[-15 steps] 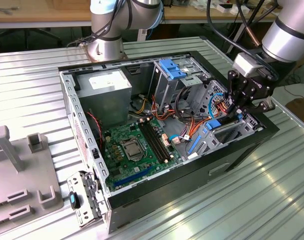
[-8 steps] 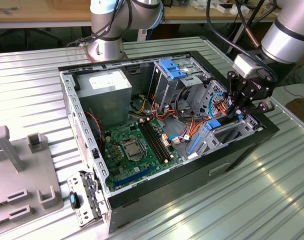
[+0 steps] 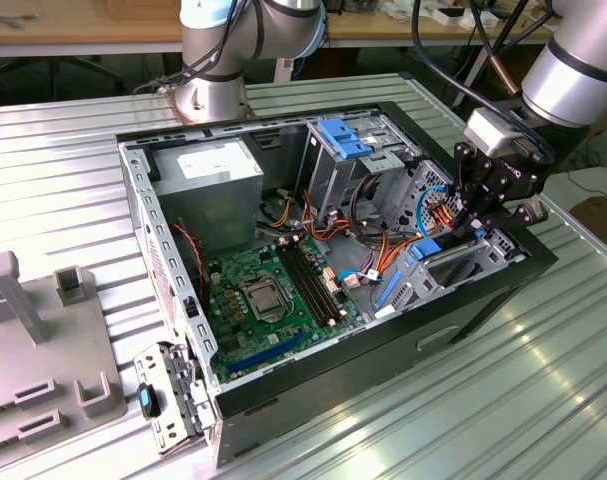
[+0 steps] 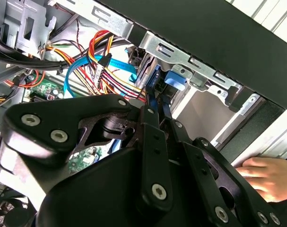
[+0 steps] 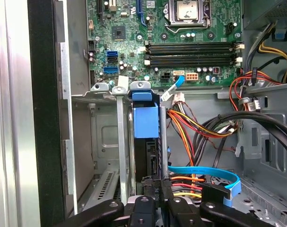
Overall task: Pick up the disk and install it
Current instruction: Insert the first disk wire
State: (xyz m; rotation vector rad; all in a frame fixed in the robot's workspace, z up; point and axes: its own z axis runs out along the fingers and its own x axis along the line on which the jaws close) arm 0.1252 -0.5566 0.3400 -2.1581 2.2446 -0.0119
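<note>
Exterior view: the gripper (image 3: 473, 222) hangs over the open computer case (image 3: 463, 300) on the table (image 3: 63, 170), at the bay on the exterior view's right.
Second wrist view: jaws closed on the disk (image 4: 155, 92); a hand (image 4: 268, 177) rests beside the case.
First wrist view: the disk (image 5: 145, 137) stands on edge in the drive cage (image 5: 105, 142), long axis running from the jaws toward the motherboard (image 5: 148, 38); cables (image 5: 200, 132) crowd just beside it.

An open computer case (image 3: 483, 290) rests on a ribbed metal table (image 3: 63, 190).

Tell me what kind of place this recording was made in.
Probably a robotics lab or test bench. An opened desktop computer case lies on a ribbed metal table, a second robot arm's base is bolted beside it, and a wooden workbench with cables and clutter stands behind.
</note>
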